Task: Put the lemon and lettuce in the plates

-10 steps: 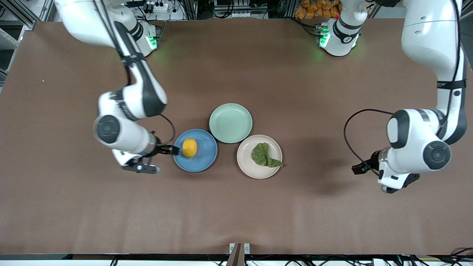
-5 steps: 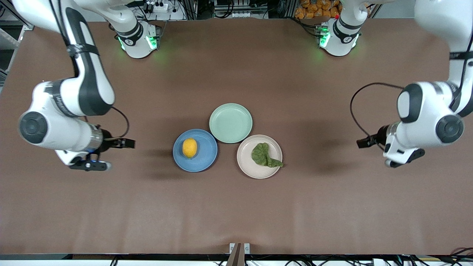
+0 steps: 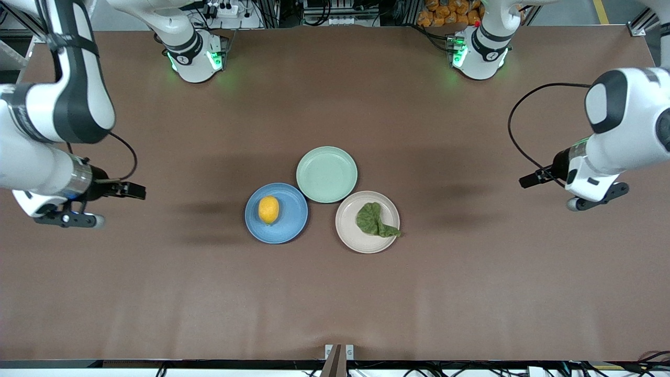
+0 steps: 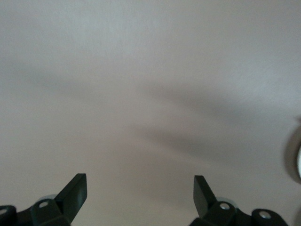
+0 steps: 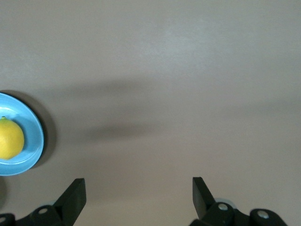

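1. Table [image 3: 335, 293]: brown cloth. I take the mint-green plate [image 3: 326, 174] at its middle as my landmark; that plate is bare.
2. Right arm: its gripper [image 3: 137, 190] hangs over bare cloth, well apart from the landmark toward the right arm's end. In the right wrist view the fingers [image 5: 75, 195] stand spread with nothing between them. I read this as parked clear of the plates.
3. Left arm: its gripper [image 3: 527, 181] hangs over bare cloth, well apart from the landmark toward the left arm's end. The left wrist view shows its fingers [image 4: 77, 186] spread and empty. Same reading: out of the way.
4. Blue plate [image 3: 276, 213]: touching or nearly touching the landmark, nearer the front camera, toward the right arm's end.
5. Beige-pink plate [image 3: 367, 222]: just beside the landmark, nearer the front camera, toward the left arm's end.
6. Lettuce [image 3: 372, 219]: lies in the beige-pink plate, its tail over the rim.
7. Lemon [image 3: 268, 209]: sits in the blue plate, off-centre.
8. Judgement: both items plated; task looks done.
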You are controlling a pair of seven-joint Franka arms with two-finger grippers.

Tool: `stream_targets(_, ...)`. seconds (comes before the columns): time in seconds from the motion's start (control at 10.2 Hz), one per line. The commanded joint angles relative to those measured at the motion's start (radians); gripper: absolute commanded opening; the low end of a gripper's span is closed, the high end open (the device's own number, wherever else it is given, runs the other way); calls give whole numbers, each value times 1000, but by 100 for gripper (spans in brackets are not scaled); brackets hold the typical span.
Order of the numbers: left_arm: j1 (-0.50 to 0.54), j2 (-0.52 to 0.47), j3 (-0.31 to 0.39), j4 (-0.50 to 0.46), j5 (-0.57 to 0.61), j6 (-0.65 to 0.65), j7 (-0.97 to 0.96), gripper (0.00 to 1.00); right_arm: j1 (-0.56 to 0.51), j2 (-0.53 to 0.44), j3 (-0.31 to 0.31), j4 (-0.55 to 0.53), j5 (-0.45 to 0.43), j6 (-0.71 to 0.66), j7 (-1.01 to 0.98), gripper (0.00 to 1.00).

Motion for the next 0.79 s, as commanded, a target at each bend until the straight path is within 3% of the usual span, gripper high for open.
stream_targets(0.0,9,-58,-14,69,29,2,51,100,-57,-107,54,-37,-45,-51,-3,100)
stream_targets(0.2,9,-96,-28,128,29,-13,155,100,-120,-157,140,-16,-134,-105,-11,100)
stream_targets(0.69,9,-126,-123,276,65,-261,218,100,-169,-242,145,67,-125,-207,-65,100)
